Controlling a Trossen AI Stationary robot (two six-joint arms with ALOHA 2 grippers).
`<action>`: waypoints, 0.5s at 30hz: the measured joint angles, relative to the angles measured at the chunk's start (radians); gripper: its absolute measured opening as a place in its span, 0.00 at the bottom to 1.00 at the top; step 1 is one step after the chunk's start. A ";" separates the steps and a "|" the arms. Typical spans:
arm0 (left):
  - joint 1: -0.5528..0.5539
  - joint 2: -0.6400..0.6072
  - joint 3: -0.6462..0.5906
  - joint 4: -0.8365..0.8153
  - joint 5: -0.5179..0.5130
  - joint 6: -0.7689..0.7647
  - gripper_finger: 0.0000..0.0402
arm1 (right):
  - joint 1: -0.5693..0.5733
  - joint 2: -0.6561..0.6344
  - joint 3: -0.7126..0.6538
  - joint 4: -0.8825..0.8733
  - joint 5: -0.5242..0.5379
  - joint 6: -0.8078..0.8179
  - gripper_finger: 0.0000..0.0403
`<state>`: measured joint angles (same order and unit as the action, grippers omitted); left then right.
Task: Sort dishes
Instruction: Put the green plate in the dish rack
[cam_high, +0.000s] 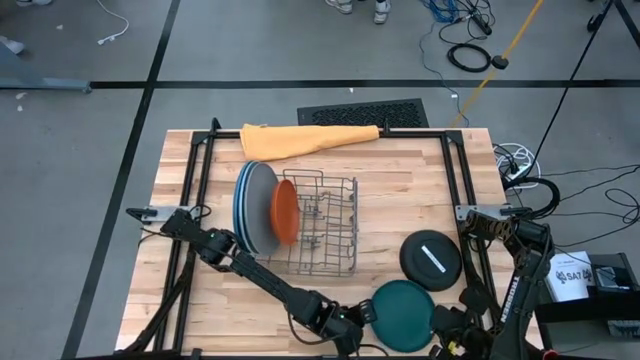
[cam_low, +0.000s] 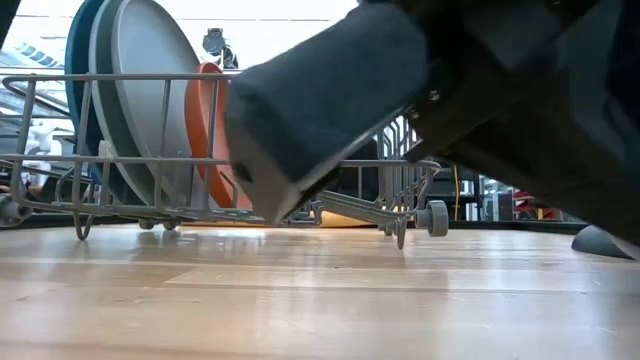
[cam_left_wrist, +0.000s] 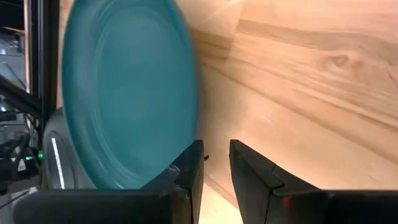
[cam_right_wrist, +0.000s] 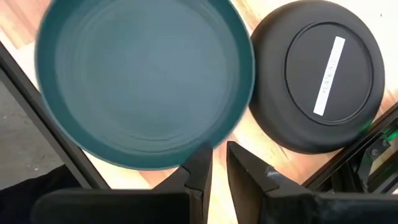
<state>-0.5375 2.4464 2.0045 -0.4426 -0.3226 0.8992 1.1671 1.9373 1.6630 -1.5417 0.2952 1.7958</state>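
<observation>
A teal plate (cam_high: 403, 312) lies flat near the table's front edge, with a black plate with a white stripe (cam_high: 430, 258) just behind it. Large blue and grey plates (cam_high: 255, 208) and an orange plate (cam_high: 285, 212) stand on edge in the wire rack (cam_high: 325, 225). My left gripper (cam_high: 362, 318) is at the teal plate's left rim, its fingers a narrow gap apart with only bare wood between them (cam_left_wrist: 216, 163). My right gripper (cam_high: 445, 335) hangs above the teal plate's near right rim (cam_right_wrist: 219, 160), also narrowly open and empty. My left gripper slants down from the table's left, and one finger (cam_left_wrist: 189, 165) stands right against the teal plate's rim (cam_left_wrist: 180, 152). I cannot tell whether it touches the rim. Nothing is between the fingers.
A folded orange cloth (cam_high: 305, 140) lies at the table's far edge behind the rack. Black frame rails (cam_high: 462, 190) run along both sides of the table. In the low view a dark arm (cam_low: 420, 90) fills the foreground. Bare wood lies left of the teal plate.
</observation>
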 joint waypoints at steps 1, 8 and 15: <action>-0.001 0.001 0.000 0.010 -0.002 -0.001 0.20 | 0.000 0.000 0.000 0.002 0.000 0.000 0.10; -0.002 0.001 0.000 0.062 -0.014 -0.002 0.20 | 0.000 0.000 0.000 0.014 0.000 0.000 0.10; 0.019 0.015 0.000 0.126 0.024 -0.022 0.22 | 0.000 0.000 0.000 0.016 0.021 -0.001 0.10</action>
<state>-0.5183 2.4609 2.0045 -0.3166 -0.2991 0.8767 1.1671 1.9377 1.6630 -1.5256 0.3161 1.7949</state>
